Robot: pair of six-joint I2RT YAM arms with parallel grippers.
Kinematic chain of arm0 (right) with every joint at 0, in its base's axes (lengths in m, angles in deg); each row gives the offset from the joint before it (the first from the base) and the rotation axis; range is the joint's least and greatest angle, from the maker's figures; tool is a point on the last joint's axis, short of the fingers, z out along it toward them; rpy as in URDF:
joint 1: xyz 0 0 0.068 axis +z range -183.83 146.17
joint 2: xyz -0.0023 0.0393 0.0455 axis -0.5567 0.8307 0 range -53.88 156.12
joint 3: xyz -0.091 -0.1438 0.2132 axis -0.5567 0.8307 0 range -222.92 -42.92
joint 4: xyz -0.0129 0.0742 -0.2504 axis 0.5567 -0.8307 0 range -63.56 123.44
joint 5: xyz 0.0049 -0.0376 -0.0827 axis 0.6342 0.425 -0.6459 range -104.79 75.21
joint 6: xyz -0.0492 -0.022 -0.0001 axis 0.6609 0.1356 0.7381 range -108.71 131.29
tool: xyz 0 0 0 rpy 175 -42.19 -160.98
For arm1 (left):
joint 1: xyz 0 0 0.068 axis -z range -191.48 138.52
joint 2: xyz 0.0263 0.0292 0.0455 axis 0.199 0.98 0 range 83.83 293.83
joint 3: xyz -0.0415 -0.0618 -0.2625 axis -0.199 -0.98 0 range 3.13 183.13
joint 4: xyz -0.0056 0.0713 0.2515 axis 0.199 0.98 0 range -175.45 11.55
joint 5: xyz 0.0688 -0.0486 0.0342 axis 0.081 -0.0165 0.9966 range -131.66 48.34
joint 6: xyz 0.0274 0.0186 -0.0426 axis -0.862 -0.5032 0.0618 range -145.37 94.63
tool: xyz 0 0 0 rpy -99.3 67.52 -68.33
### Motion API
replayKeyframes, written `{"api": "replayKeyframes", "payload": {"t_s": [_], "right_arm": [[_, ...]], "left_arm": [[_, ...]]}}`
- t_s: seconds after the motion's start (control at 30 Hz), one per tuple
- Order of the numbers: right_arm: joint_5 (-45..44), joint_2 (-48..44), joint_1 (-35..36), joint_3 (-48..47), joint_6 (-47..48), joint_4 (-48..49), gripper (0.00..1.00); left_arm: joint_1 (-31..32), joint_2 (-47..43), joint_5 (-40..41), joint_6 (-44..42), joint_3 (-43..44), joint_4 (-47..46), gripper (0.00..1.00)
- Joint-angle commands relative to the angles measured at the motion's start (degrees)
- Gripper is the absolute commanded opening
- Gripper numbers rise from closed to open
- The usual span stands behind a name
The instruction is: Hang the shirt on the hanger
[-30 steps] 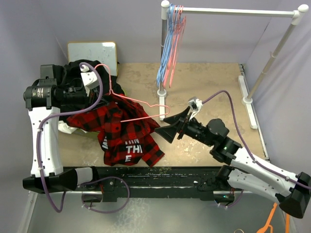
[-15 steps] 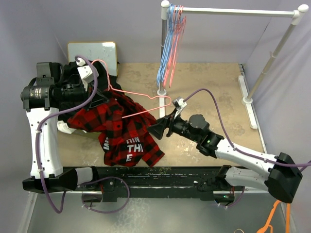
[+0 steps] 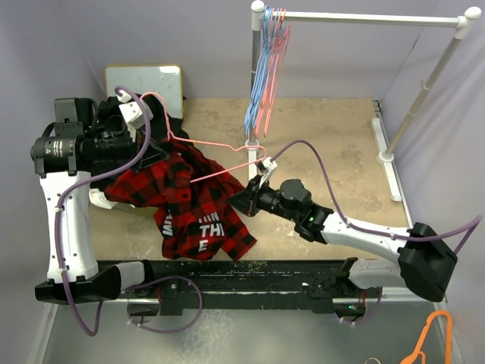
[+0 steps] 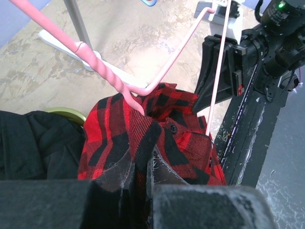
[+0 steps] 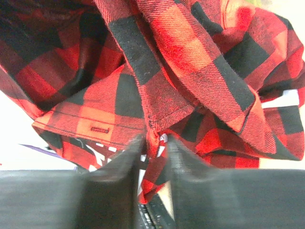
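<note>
Tan, mottled table [image 3: 326, 129] between lavender walls, with a rack [image 3: 356, 17] of spare hangers [image 3: 261, 83] at the back; the shirt [image 3: 186, 193] lies bunched at left-centre, its upper part lifted and its lettered tail spread toward the near edge; the hanger [image 3: 220, 146] sits above it, hook up by the left arm, neck running into the collar, one shoulder poking out bare to the right; the other side seems to be under the cloth; the left gripper [image 4: 143, 164] is clamped on a fold of shirt just under the neck; whether it also nips the wire I cannot tell; the right gripper [image 5: 152, 143] has its fingers drawn nearly together on a hem at the shirt's right side, a thin pinch near the cloth's edge.

Risks, as I judge them: the right pinch is shallow, so a pull to draw cloth over the bare shoulder may let the hem slip out; a hard pull may instead drag the collar from the left grip, or tip the hanger so the covered side slides off; the right arm's cable [image 3: 303, 142] loops close to the bare corner and could catch on it; the wire is thin and may flex rather than push into the sleeve.
</note>
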Motion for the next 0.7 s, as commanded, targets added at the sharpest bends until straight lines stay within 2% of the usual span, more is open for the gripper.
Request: {"api": "replayKeyframes", "payload": {"t_s": [0.0, 0.07, 0.2, 0.37, 0.67], "right_arm": [[-3.54, -2.88, 0.34, -1.08, -1.01, 5.79, 0.00], [-7.07, -5.71, 0.21, 0.80, -3.19, 6.49, 0.00], [-12.13, -12.28, -1.59, 2.05, -2.53, 1.01, 0.00], [-10.16, -16.99, -6.80, 3.30, -2.73, -3.55, 0.00], [-9.94, -20.48, -11.13, 0.11, 0.44, -11.57, 0.00]], "left_arm": [[-0.42, -1.96, 2.50, -1.67, 0.30, -2.91, 0.00], [-0.42, -2.80, 5.39, -3.75, -1.09, -4.06, 0.00], [-0.42, -5.44, 9.33, -9.32, -2.25, -5.23, 0.00], [-0.43, -8.01, 13.36, -15.55, -2.61, -7.58, 0.00], [-0.42, -9.31, 13.16, -23.39, -3.18, -3.80, 0.00]]}}
